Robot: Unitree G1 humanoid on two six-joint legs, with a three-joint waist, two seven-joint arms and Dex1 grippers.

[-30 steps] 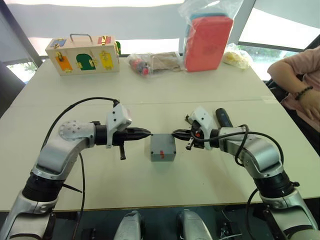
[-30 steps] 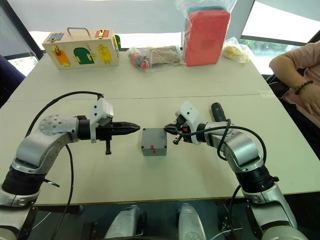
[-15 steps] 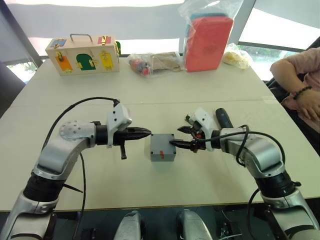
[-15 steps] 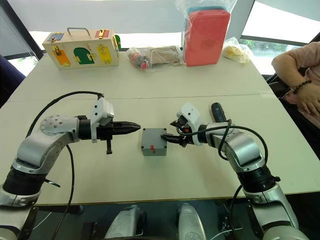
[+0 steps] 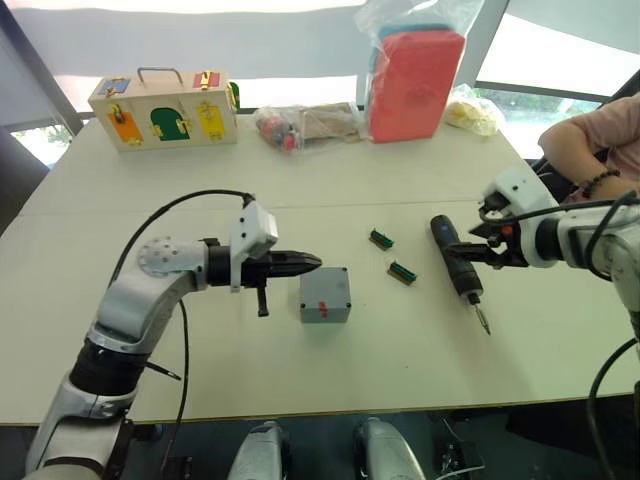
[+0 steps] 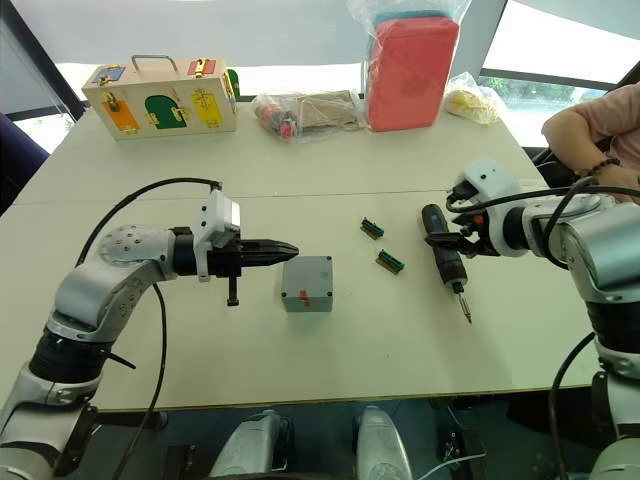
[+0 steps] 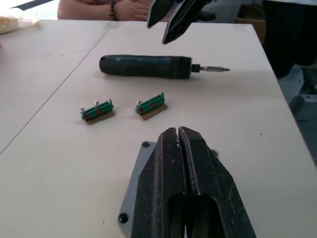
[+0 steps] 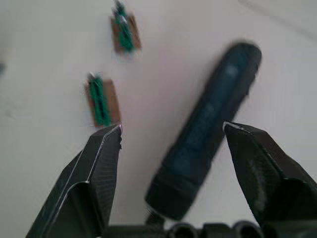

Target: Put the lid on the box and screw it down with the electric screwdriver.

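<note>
With the open, empty right gripper (image 8: 168, 148) held over the electric screwdriver (image 5: 456, 269), at 3 o'clock from the lidded box (image 5: 324, 295), the round tool could be rolled away by an off-centre pinch.

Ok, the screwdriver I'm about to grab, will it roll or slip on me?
The electric screwdriver is a round cylinder lying flat on the table, so a nudge probably rolls it. It looks rigid and smooth-sided, so the open right gripper should close squarely across the thick body, not near the thin bit.
</note>
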